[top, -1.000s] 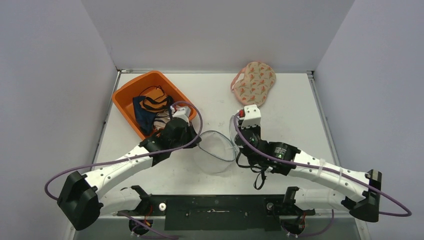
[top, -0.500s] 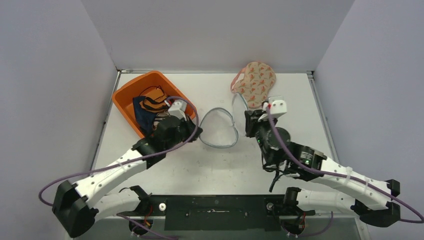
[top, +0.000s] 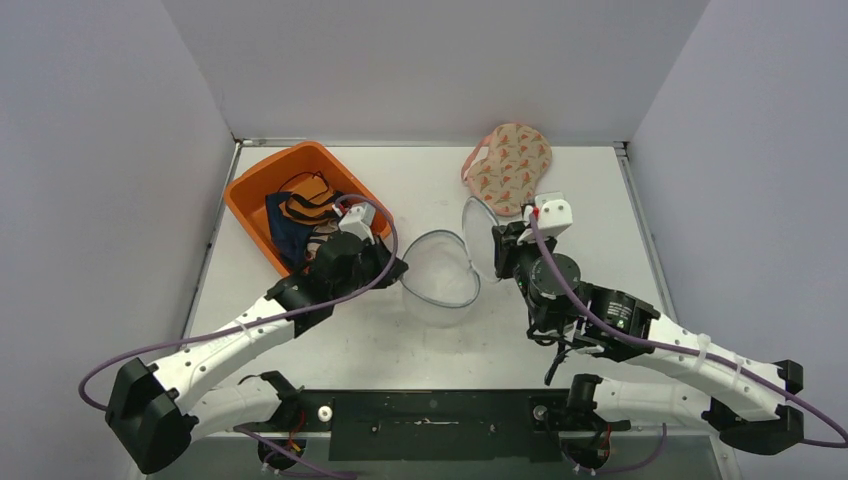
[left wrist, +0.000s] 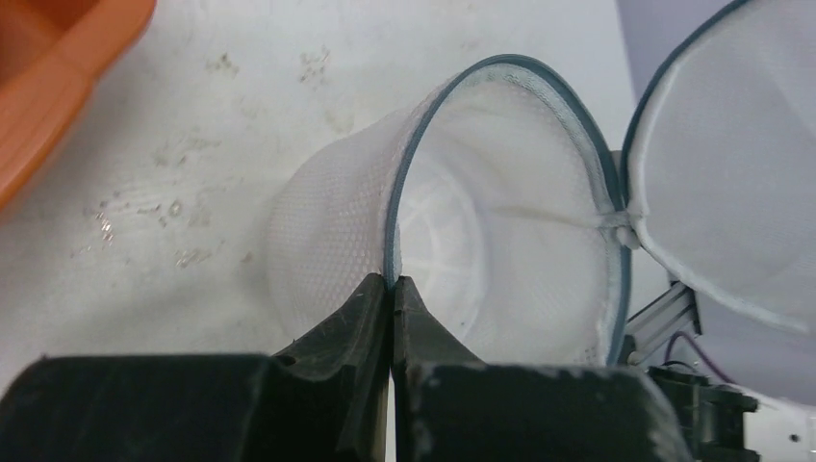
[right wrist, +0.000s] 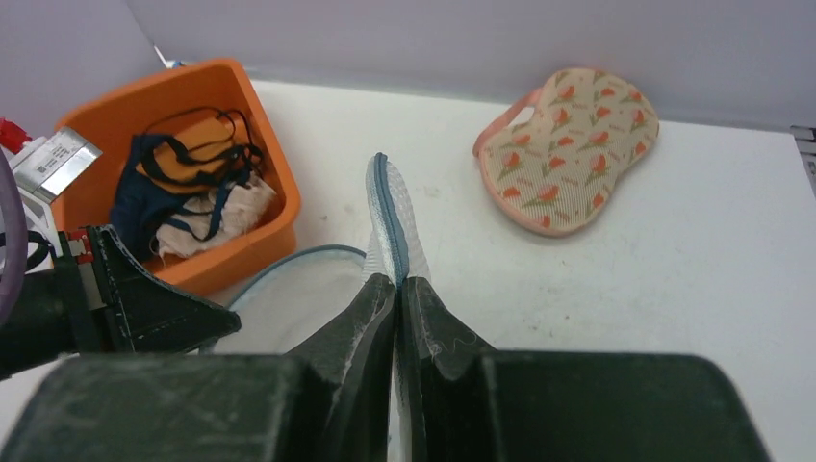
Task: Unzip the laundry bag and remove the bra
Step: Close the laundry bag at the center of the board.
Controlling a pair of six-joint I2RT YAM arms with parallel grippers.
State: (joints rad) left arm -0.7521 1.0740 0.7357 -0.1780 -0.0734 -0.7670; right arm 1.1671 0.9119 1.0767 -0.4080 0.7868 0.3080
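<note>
The white mesh laundry bag (top: pixel 441 287) with a blue-grey zipper rim hangs open between my two grippers at the table's middle. My left gripper (top: pixel 400 270) is shut on the rim of the round cup half (left wrist: pixel 500 192), its fingertips (left wrist: pixel 393 281) pinching the blue edge. My right gripper (top: pixel 497 250) is shut on the rim of the other half, which stands edge-on (right wrist: pixel 388 226) above its fingertips (right wrist: pixel 397 281). Only white mesh shows inside the cup. The peach bra (top: pixel 508 165) with an orange flower print lies on the table at the back, outside the bag (right wrist: pixel 570 149).
An orange bin (top: pixel 252 187) at the back left holds dark blue, orange and cream garments (right wrist: pixel 192 188). It sits right beside my left gripper. White walls close the table on three sides. The left arm's purple cable (top: pixel 390 235) loops over its wrist.
The right arm swung back and to the right with its bag edge, spreading the bag open. In the last half second the bag shifted slightly toward the near side. Both grips held.
</note>
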